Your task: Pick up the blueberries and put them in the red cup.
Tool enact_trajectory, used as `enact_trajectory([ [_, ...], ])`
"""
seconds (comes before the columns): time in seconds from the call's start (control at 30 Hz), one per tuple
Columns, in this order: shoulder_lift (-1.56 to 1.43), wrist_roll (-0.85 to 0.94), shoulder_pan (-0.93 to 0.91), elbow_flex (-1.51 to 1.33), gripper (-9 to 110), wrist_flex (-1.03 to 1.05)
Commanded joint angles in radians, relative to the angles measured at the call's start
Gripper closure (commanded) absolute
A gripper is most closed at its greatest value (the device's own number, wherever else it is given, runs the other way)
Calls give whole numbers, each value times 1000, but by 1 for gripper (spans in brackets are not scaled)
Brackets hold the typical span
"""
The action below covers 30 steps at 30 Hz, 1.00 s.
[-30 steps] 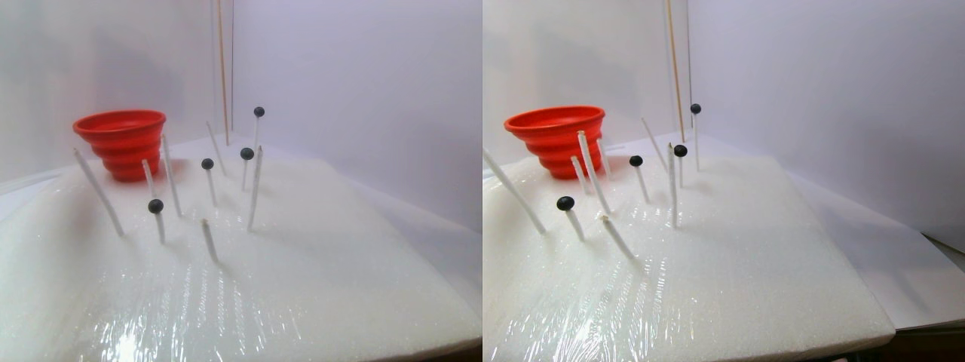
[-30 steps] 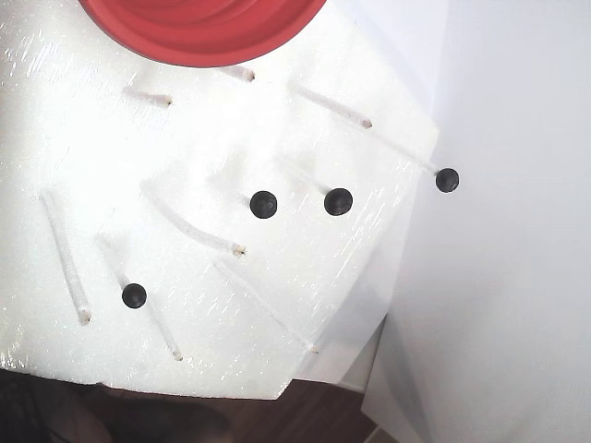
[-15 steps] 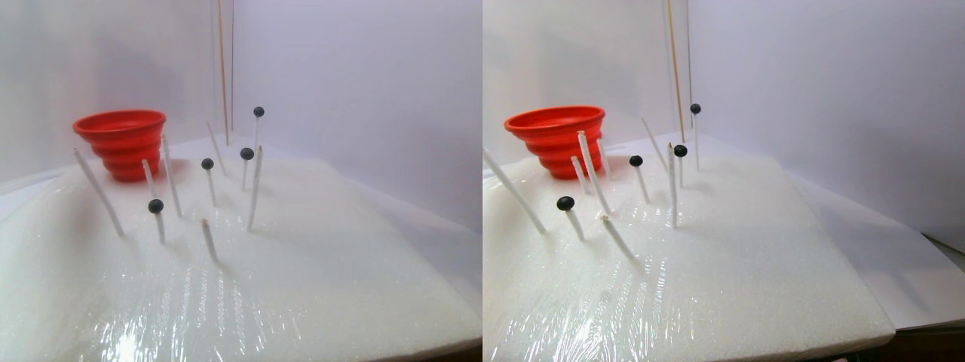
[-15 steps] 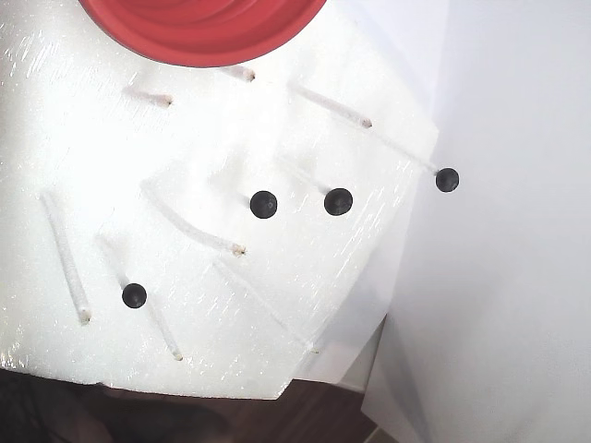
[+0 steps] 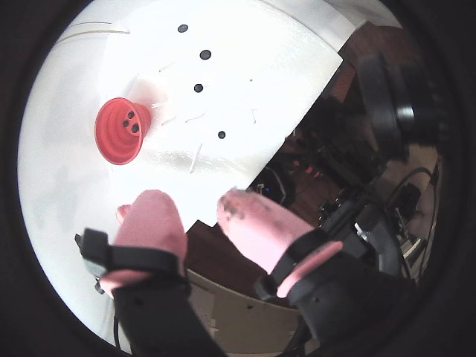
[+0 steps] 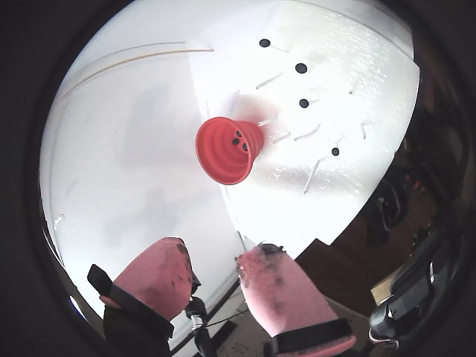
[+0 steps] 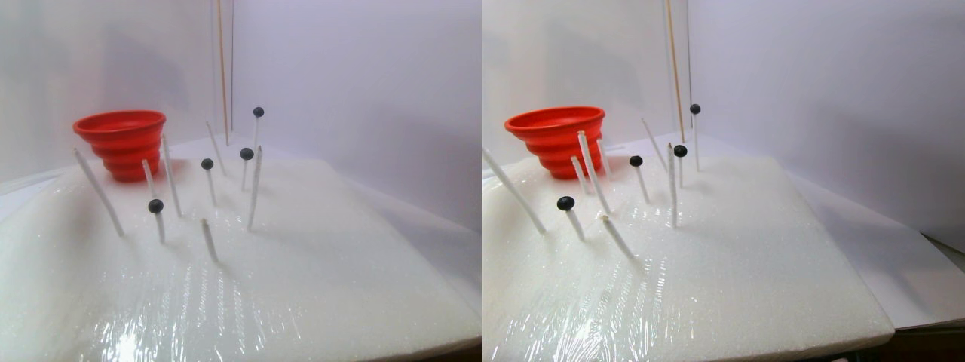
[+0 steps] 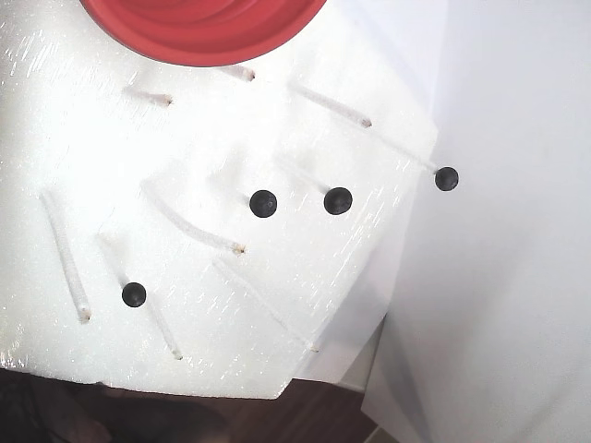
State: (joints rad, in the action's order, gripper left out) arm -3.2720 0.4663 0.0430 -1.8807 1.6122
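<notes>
We are viewing the pincer from both wrist views; its two pink-padded fingers are standing apart with nothing between them, well above the white foam board and off its edge. In a wrist view the red cup is sitting on the board with three dark balls lying inside it. In the stereo pair view the red cup is standing at the far left of the board, upright, its rim wider than its stepped base. Four blueberries are resting on the tips of thin white sticks pushed into the foam; further sticks are standing bare, several of them tilted. The nearest ball is sitting to the near right of the cup, two are sitting at mid-height farther back, and the tallest stick is holding the farthest ball near the back wall. In the fixed view from above, the blueberries are appearing as dark dots spread across the board, one lying beyond its right edge, while the red cup is filling the top border.
</notes>
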Motion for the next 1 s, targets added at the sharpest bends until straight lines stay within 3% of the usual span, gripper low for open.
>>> enact_trajectory([
  [0.0,51,100,-9,15,89,-21],
  [0.6,199,499,-110,-141,88,-149],
  [0.97,238,655,-98,-265,88,-255],
])
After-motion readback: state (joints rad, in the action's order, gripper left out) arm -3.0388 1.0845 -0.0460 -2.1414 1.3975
